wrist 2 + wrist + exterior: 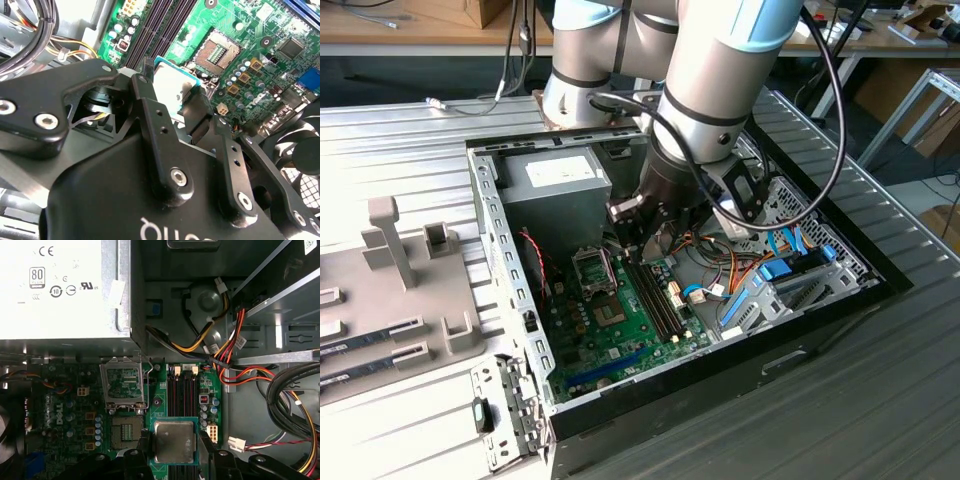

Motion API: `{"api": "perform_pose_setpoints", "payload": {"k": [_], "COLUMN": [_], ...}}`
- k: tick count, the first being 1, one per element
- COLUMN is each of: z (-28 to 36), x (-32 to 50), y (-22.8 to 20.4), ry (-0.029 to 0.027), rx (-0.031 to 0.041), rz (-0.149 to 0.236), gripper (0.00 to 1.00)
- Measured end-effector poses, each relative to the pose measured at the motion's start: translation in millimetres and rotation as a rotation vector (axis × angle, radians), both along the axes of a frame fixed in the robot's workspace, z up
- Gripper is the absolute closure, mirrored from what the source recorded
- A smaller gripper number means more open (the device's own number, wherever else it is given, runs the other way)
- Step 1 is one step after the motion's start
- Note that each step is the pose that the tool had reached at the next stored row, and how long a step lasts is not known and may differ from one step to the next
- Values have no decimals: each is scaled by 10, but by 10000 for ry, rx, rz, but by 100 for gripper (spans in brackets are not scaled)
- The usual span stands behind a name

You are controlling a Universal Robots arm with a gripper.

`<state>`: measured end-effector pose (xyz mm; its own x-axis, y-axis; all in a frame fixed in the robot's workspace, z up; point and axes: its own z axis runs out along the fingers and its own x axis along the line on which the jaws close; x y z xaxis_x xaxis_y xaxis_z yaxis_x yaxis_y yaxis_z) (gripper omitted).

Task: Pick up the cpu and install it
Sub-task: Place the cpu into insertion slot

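Observation:
My gripper point(174, 446) is shut on the cpu point(174, 441), a small square chip with a silver-grey top and green rim. One black finger point(144, 442) presses each of two opposite edges. In the second wrist view the cpu point(171, 89) sits between the fingers point(150, 112), held above the green motherboard point(260, 30). The open socket point(123, 432) lies beside the cpu, a little apart, with its metal load plate point(122, 385) raised. In the exterior view the gripper point(655, 243) hangs inside the open computer case, just to the right of the socket point(592, 268).
The grey power supply point(565, 180) stands behind the socket. The black memory slots point(655, 300) run under the gripper. Coloured cable bundles point(225, 352) and a drive cage point(790, 285) crowd one side. A black fan point(300, 150) sits near the board. A grey parts tray point(410, 290) lies on the exterior view's left.

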<state>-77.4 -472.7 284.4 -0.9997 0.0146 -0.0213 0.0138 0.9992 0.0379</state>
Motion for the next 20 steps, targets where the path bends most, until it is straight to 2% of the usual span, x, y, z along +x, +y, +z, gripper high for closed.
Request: {"api": "perform_pose_setpoints", "payload": {"k": [20], "z": [-64], "x": [0], "y": [0], "ry": [0], "rx": [0], "rz": [0], "gripper": [53]}}
